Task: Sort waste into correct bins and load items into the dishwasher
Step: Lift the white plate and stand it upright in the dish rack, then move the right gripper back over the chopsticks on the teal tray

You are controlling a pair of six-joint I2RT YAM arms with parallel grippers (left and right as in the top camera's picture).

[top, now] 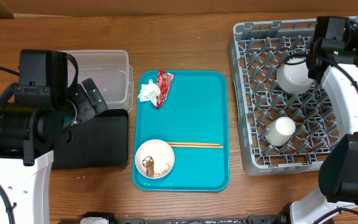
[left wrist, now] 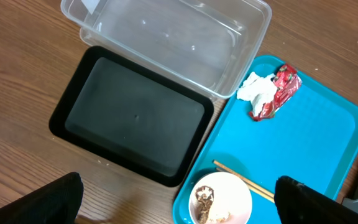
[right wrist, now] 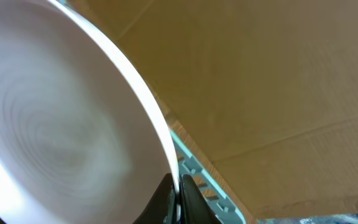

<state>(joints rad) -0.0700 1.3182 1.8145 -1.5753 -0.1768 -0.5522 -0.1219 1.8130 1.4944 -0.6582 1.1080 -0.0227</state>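
Right claw point(right wrist: 179, 199): pinched on the pink plate point(top: 297, 76) rim, over the grey dish rack point(top: 253, 37).
Left claw point(left wrist: 179, 202): wide, empty, above the black tray point(left wrist: 135, 118).
Risk: if you release between pegs, the plate may topple toward the cup point(top: 281, 130).

Overhead view: bright, even, diffuse light from above; shadows short and soft, hugging the rim of the teal tray point(top: 191, 118); focus sharp, colours saturated. Left wrist view: equally well lit and sharp, with faint glare spots on the clear tub point(left wrist: 173, 43) (small, not blown out). Right wrist view: the pink plate point(right wrist: 61, 124) sits very close to the lens, blurred and pale, with little surface detail.
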